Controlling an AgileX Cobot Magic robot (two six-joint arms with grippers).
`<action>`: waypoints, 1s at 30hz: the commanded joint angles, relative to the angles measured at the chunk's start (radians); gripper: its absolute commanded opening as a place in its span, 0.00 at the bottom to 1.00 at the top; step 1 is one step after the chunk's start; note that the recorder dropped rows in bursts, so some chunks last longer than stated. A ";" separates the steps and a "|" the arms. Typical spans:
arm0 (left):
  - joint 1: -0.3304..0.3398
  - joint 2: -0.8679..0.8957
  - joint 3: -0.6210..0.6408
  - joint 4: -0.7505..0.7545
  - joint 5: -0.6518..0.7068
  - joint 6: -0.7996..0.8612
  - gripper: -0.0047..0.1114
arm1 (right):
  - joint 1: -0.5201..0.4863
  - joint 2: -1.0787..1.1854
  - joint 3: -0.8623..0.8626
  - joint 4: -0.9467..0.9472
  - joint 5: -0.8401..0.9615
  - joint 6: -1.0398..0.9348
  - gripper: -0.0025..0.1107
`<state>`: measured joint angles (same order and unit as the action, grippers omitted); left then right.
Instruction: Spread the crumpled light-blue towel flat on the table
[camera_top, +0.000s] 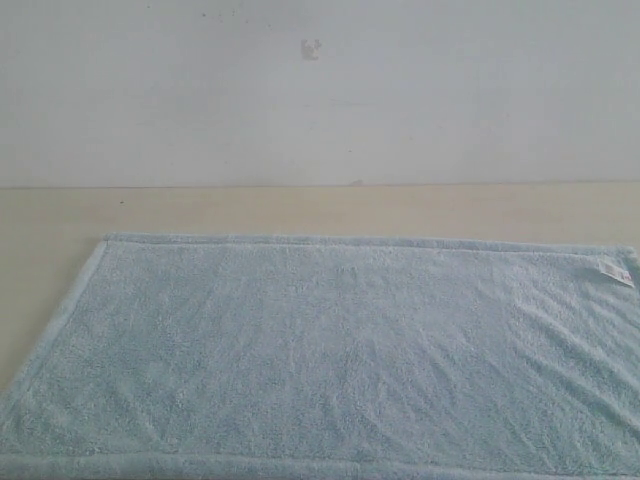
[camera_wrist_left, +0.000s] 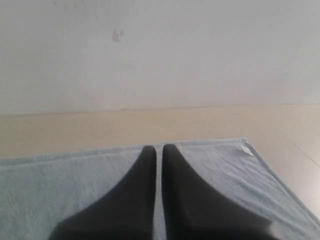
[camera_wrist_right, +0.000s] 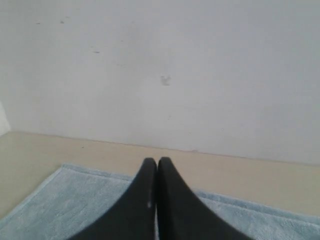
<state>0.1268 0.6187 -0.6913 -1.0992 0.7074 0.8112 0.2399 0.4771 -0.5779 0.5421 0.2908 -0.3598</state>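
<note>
The light-blue towel (camera_top: 330, 350) lies spread flat on the beige table (camera_top: 300, 210), its hemmed edges straight and a small white label (camera_top: 615, 270) at its far right corner. Neither arm shows in the exterior view. In the left wrist view the towel (camera_wrist_left: 60, 185) and its label (camera_wrist_left: 246, 149) lie below my left gripper (camera_wrist_left: 158, 149), whose black fingers stand nearly together with a thin gap and hold nothing. My right gripper (camera_wrist_right: 157, 161) is held high, well back from the towel's far edge and pointing toward the wall, fingers pressed together and empty.
A plain pale wall (camera_top: 320, 90) with a small mark (camera_top: 311, 49) rises behind the table. A strip of bare table runs between the towel's far hem and the wall. The towel's near edge reaches the bottom of the exterior view.
</note>
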 joint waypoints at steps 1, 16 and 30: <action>-0.007 -0.159 -0.005 -0.008 -0.049 -0.005 0.08 | 0.000 -0.112 0.150 -0.387 -0.153 0.451 0.02; -0.007 -0.619 -0.005 -0.008 -0.059 -0.005 0.08 | -0.001 -0.477 0.526 -0.507 -0.144 0.472 0.02; -0.007 -0.619 0.210 0.921 -0.057 -0.005 0.08 | -0.001 -0.477 0.578 -0.506 -0.106 0.324 0.02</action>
<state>0.1268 0.0059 -0.5647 -0.4330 0.6713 0.8112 0.2399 0.0063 -0.0051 0.0397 0.1723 -0.0182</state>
